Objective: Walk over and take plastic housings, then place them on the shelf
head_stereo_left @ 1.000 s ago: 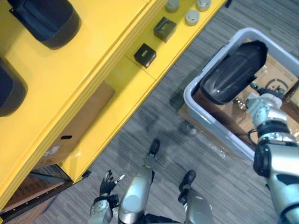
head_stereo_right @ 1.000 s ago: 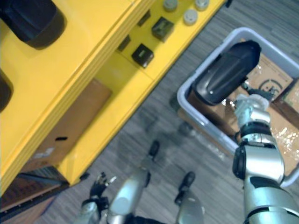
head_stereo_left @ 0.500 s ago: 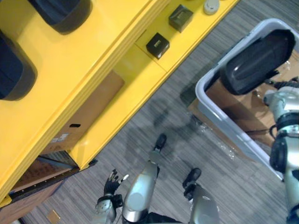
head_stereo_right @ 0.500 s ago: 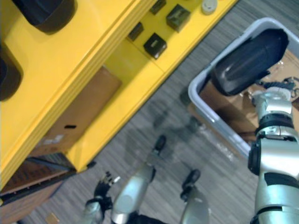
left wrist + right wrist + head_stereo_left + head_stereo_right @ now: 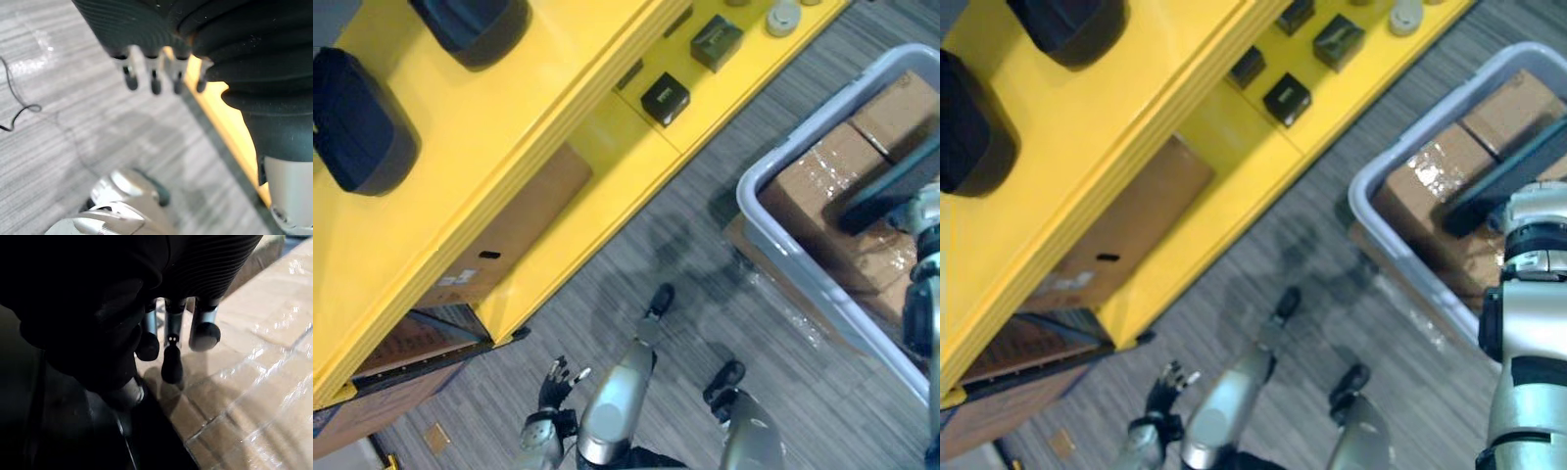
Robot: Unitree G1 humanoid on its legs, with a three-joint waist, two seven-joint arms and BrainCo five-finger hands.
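Close beside right robot hand (image 5: 172, 352) sits black housing (image 5: 1503, 176)

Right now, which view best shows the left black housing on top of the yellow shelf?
The left eye view: the left housing lies whole on the yellow shelf. The right eye view cuts it off at the picture's edge. The wrist views face the floor and the wrapped boxes.

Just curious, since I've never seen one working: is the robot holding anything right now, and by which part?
The right robot hand seems to pinch the black plastic housing by its edge, over the grey bin. The left robot hand holds nothing.
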